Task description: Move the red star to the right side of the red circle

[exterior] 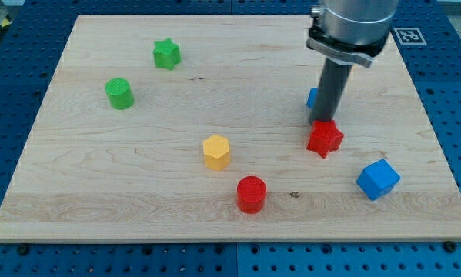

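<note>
The red star point(325, 138) lies right of the board's middle. The red circle point(252, 193) lies lower and to the left of it, near the view's bottom. My rod comes down from the view's top right, and my tip point(326, 121) rests at the star's upper edge, touching or nearly touching it. The star is up and to the right of the circle, with a gap between them.
A blue cube point(378, 179) lies lower right of the star. Another blue block point(312, 98) is mostly hidden behind the rod. A yellow hexagon point(216, 151) is up-left of the circle. A green star point(167, 54) and a green cylinder point(119, 93) lie at upper left on the wooden board point(99, 185).
</note>
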Controlling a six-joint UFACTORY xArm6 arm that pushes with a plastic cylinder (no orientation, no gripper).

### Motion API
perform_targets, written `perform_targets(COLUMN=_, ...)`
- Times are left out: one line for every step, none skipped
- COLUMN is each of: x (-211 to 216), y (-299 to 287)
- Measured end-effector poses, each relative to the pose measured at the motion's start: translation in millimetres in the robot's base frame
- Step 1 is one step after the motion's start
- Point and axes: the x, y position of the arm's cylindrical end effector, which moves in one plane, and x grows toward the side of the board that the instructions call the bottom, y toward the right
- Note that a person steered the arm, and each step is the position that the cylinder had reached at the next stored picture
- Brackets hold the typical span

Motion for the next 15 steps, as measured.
perform_targets(x=0, y=32)
perform_targets(x=16, y=31)
perform_targets(x=25, y=14)
perform_targets(x=25, y=-1)
perform_targets(x=17, y=-10)
perform_targets(x=-15, y=-12)
perform_targets(x=14, y=-16)
perform_targets(x=27, y=-16)
perform_targets(x=34, y=-20)
perform_targets(x=-20, y=-20)
perform_targets(x=-21, y=-43)
perform_targets(x=18, y=-45)
perform_targets(x=47, y=-45)
perform_targets(x=72, y=-45)
perform_targets(x=69, y=-23)
